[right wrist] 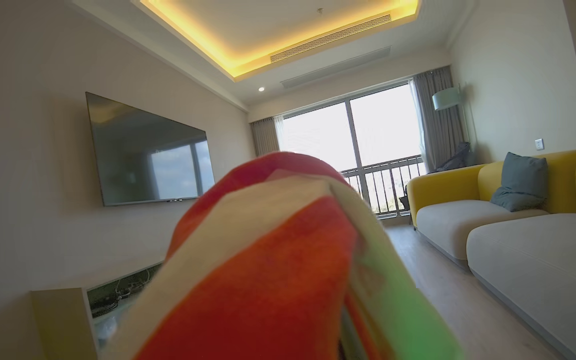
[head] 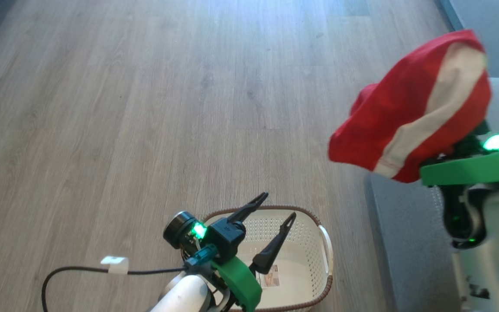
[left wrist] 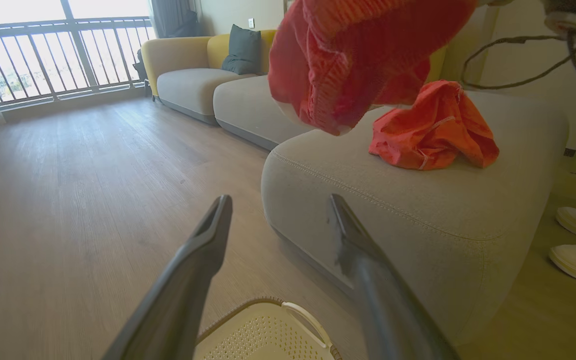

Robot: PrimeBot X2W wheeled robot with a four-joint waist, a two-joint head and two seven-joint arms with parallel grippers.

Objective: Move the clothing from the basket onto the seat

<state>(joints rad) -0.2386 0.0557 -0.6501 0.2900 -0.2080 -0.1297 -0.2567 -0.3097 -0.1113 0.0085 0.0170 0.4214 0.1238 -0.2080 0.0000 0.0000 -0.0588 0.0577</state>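
Above wood flooring (head: 145,108), the striped garment (head: 409,108) is being gripped by the right gripper (head: 464,145); a red garment (left wrist: 430,127) is lying on the seat (left wrist: 418,210); the basket (head: 306,234) seems emptied; the left gripper (head: 280,204) is gaping.

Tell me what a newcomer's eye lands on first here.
A red white-striped garment hangs aloft at the head view's upper right, near the grey seat. A second red garment lies crumpled on that seat. Below, the open left gripper hovers over the cream basket, with no clothing visible inside.
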